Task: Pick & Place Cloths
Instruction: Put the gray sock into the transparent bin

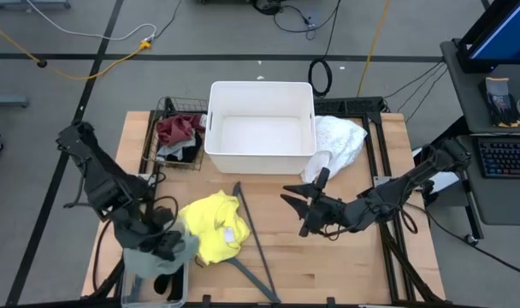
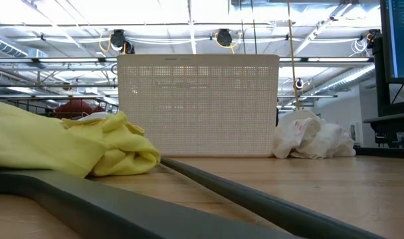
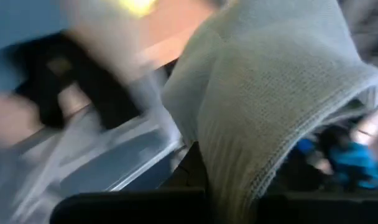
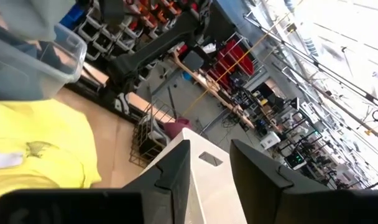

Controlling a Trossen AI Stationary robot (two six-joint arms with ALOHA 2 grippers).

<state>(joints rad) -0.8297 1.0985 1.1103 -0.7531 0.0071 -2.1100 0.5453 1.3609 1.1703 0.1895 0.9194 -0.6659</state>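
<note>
Listing contents of the table at this moment: left gripper (image 1: 162,244), at the near left corner, jaws closed on the sage green cloth (image 1: 162,254), which drapes from it over the clear plastic bin (image 1: 132,293); judged to be either lifting the piece out or lowering it in, the frames not settling which. In the left wrist view the same sage green knit hangs close before the lens, with dark pieces lying in the bin beneath, so the bin serves as a holding place for several cloths. Right gripper (image 1: 299,204), raised over the middle of the table between the yellow cloth (image 1: 213,227) and the white cloth (image 1: 339,141), fingers (image 4: 173,174) parted a little with nothing between them; it appears to wait clear of the working arm. Yellow cloth: crumpled on the wood just beside the bin, touching the sage green piece's edge from above, lying partly over the dark grey hanger (image 1: 251,235). White cloth: heaped against the right side of the white tub (image 1: 260,94), outside it. White tub: far centre, interior bare, likely the receiving place. Wire basket (image 1: 170,111): just left of the tub, holding the maroon cloth (image 1: 179,128) with grey (image 1: 176,151) and dark fabric beneath it.
</note>
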